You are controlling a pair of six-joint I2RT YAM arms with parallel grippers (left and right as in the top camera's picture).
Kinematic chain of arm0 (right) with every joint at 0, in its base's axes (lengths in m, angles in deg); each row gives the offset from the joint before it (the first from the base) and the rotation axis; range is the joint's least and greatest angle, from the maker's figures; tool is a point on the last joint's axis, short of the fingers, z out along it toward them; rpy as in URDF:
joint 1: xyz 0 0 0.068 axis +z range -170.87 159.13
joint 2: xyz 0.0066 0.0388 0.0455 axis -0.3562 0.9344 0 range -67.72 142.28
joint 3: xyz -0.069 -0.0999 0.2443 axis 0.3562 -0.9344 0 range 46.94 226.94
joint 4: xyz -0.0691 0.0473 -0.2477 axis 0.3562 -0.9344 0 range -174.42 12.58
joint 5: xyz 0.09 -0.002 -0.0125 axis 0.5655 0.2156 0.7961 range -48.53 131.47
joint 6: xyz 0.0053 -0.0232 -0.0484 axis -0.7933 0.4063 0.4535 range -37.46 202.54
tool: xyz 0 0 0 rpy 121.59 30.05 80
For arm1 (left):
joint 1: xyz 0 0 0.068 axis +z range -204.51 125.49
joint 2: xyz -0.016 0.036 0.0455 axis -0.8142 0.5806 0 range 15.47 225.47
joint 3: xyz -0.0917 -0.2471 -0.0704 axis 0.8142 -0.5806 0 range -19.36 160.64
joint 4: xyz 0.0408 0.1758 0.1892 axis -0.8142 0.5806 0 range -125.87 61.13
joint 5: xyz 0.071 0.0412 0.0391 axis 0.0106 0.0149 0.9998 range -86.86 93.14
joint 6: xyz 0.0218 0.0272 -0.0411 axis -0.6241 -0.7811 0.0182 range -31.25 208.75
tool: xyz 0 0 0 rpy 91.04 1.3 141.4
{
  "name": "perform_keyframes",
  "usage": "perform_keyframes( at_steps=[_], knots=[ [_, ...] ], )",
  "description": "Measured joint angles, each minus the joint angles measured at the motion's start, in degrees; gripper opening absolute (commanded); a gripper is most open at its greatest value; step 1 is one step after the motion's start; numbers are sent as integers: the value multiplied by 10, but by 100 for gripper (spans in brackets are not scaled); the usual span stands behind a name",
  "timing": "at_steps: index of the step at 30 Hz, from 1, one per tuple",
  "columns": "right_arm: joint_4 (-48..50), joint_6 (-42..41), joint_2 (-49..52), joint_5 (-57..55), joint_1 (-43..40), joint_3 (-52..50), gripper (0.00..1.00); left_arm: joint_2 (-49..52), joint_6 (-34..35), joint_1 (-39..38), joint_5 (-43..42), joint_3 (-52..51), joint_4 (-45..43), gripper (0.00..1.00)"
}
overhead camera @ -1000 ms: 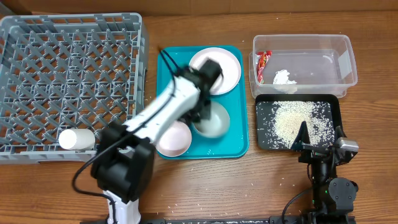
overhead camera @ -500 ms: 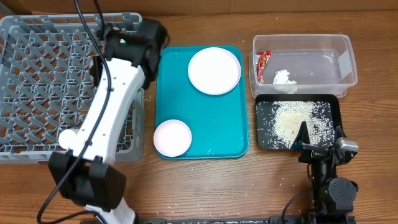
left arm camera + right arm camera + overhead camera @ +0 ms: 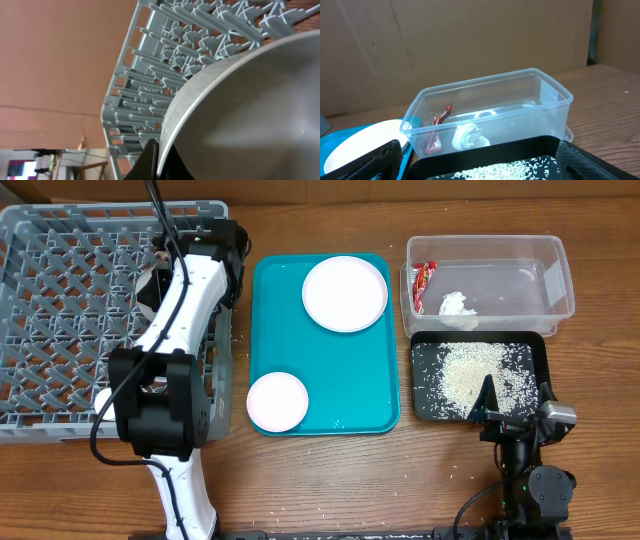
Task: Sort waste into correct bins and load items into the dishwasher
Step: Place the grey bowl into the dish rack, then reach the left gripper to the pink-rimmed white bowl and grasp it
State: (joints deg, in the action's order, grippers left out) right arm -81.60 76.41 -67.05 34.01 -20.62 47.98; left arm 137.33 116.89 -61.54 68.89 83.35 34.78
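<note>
The left gripper is clamped on the rim of a small round grey bowl, two dark fingers showing at the bowl's edge in the left wrist view. It holds the bowl over the far right part of the large square grey plastic dish rack, which sits at the far left of the wooden surface. In that view the rack's lattice ribs fill the space just behind the bowl; I cannot tell whether the bowl touches them.

Right of the rack lies a flat teal tray. On it, a round white plate rests at the far end and a small pale bowl at the near left corner, well apart.

At the far right stands a clear rectangular plastic tub, holding a crinkled red snack wrapper and a small crumpled white tissue at its left end. Just near of it is a shallow black rectangular tray with a heap of white rice grains.

The right gripper is spread wide and empty at the near edge of the black tray, facing the tub. A few stray rice grains dot the surface near the tray.
</note>
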Motion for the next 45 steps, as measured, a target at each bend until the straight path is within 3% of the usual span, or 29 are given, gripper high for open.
perform_keyframes(
  at_steps=[7, 21, 24, 27, 29, 31, 34, 40, 45],
  knots=[
    [0, 0, 0, 0, 0, 0, 100, 1, -11, -8, 55, 0, 15, 4],
    [0, 0, 0, 0, 0, 0, 100, 2, -33, -51, 54, 0, 21, 6],
    [0, 0, 0, 0, 0, 0, 100, 2, -33, -60, 50, 0, 42, 21],
    [0, 0, 0, 0, 0, 0, 100, 2, -34, -86, 24, 0, 83, 24],
    [0, 0, 0, 0, 0, 0, 100, 4, -32, -126, -21, 19, 134, 23],
    [0, 0, 0, 0, 0, 0, 100, 5, -28, -153, -75, 61, 169, 34],
    [0, 0, 0, 0, 0, 0, 100, 2, -21, -179, -168, 137, 198, 39],
    [0, 0, 0, 0, 0, 0, 100, -99, -17, -188, -439, 204, 212, 37],
    [0, 0, 0, 0, 0, 0, 100, -187, -17, -189, -561, 189, 260, 41]
  ],
)
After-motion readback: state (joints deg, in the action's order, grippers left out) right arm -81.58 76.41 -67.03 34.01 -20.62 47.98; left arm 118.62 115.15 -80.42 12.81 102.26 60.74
